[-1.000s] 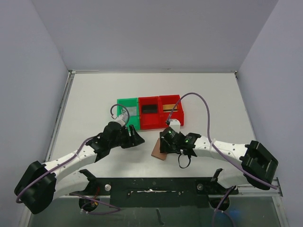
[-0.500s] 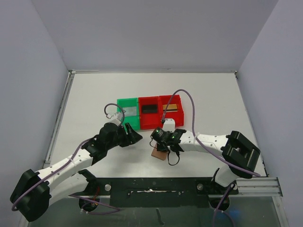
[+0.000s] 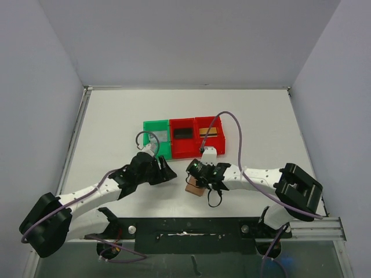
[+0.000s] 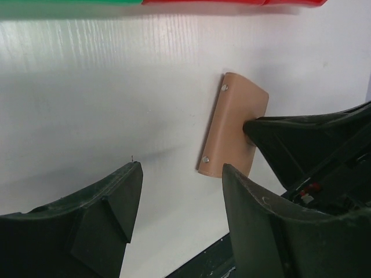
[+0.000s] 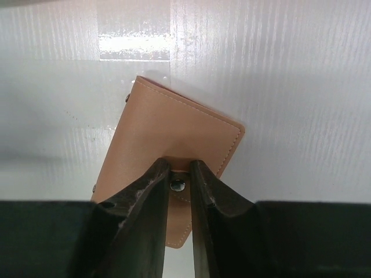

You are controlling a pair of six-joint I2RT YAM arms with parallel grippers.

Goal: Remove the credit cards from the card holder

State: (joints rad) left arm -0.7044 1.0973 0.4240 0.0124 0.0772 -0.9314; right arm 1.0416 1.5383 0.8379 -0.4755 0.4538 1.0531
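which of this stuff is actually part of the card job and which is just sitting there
Job: card holder, silver-grey card, black card, gold-tan card.
Just there: green bin, two red bins, holding the cards.

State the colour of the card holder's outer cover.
The card holder is tan-brown, clearest in the right wrist view.

White table [image 3: 110, 121] is seen w/ green bin [image 3: 155, 123] + 2 red bins [image 3: 184, 152] set touching in a row mid-table. Card holder [image 4: 233, 133] is laid closed nearer the front, prob. flat.

Bright, even light (mild glare)
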